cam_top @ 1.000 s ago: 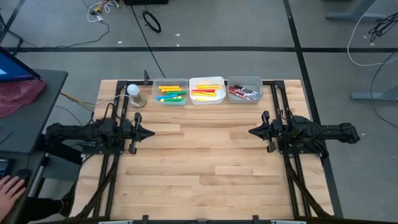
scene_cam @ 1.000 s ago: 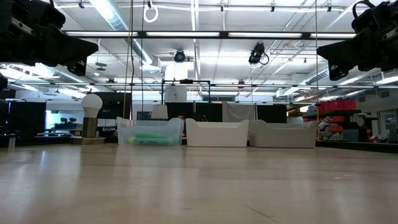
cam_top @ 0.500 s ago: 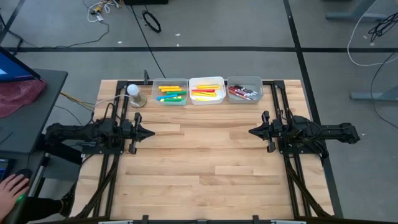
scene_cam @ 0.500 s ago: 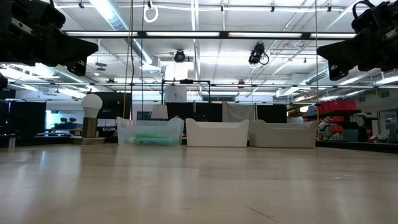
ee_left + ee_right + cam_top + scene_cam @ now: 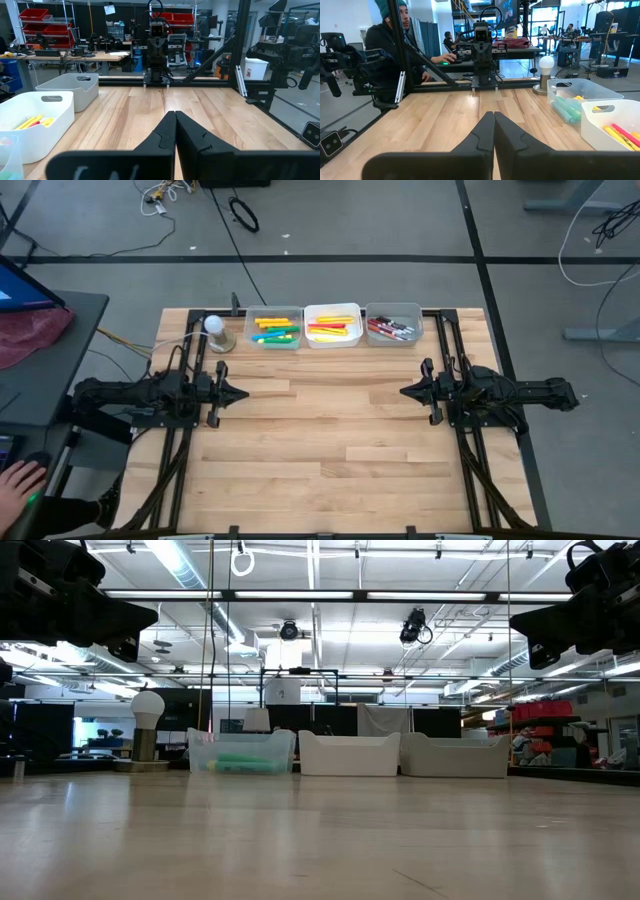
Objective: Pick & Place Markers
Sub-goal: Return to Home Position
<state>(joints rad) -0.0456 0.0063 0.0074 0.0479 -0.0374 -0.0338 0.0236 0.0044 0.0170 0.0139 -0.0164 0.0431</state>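
Note:
The markers lie in three bins at the table's far edge: yellow, green and blue ones in the left clear bin (image 5: 275, 328), yellow and pink-red ones in the middle white bin (image 5: 332, 326), dark maroon and red ones in the right bin (image 5: 393, 326). My left gripper (image 5: 244, 394) hovers shut and empty over the table's left side, pointing right. My right gripper (image 5: 404, 392) hovers shut and empty over the right side, pointing left. The shut fingertips show in the left wrist view (image 5: 175, 114) and the right wrist view (image 5: 493, 114).
A white bulb lamp (image 5: 214, 328) on a round base stands left of the bins. Bare wooden table (image 5: 320, 440) lies between and in front of the arms. A person sits beyond the table's left side (image 5: 395, 45); a hand (image 5: 18, 480) rests at the lower left.

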